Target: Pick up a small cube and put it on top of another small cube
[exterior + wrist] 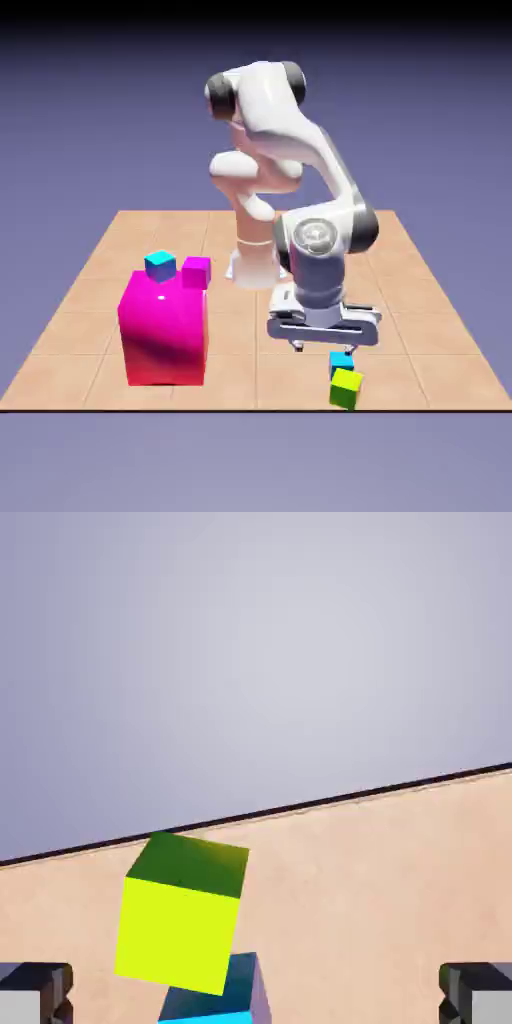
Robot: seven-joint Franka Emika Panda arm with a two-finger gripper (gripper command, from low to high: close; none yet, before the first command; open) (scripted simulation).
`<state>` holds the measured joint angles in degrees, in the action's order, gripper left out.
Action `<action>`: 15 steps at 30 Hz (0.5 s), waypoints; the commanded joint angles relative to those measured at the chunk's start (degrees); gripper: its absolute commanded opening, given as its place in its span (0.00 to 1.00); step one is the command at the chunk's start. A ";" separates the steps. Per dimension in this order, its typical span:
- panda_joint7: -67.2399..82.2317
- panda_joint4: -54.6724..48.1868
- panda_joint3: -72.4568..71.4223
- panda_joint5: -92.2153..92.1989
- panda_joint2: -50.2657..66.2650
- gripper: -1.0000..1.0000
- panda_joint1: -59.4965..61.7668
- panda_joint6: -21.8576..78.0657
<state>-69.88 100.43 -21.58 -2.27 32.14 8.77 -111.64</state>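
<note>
Lime-green small cube (180,927) sat near the surface (120,250) front edge, touching a cyan cube (225,997). Looked rigid, light, flat-sided; grip opp. faces. Tool (322,335) jaws apart, empty, above it.

We count five cubes on the counter (90,340). One is large: the big magenta cube (164,335). Four are small. Two of these are cyan: one cyan cube (160,265) on top of the big magenta cube, and a second cyan cube (341,362) near the counter's front edge, which may be partly hidden from us in the exterior view. We count one small magenta cube (196,271) and one lime-green cube (346,388). There is one arm (300,150), with one end effector (322,345).
</note>
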 commanded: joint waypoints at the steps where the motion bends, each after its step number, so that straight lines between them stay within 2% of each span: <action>1: -0.88 -1.94 -0.69 -0.07 2.08 0.50 0.30 2.00; 15: -12.53 -27.69 -9.86 -1.04 29.62 0.50 4.32 28.51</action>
<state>-82.41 72.74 -31.44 -3.31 61.76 13.09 -83.13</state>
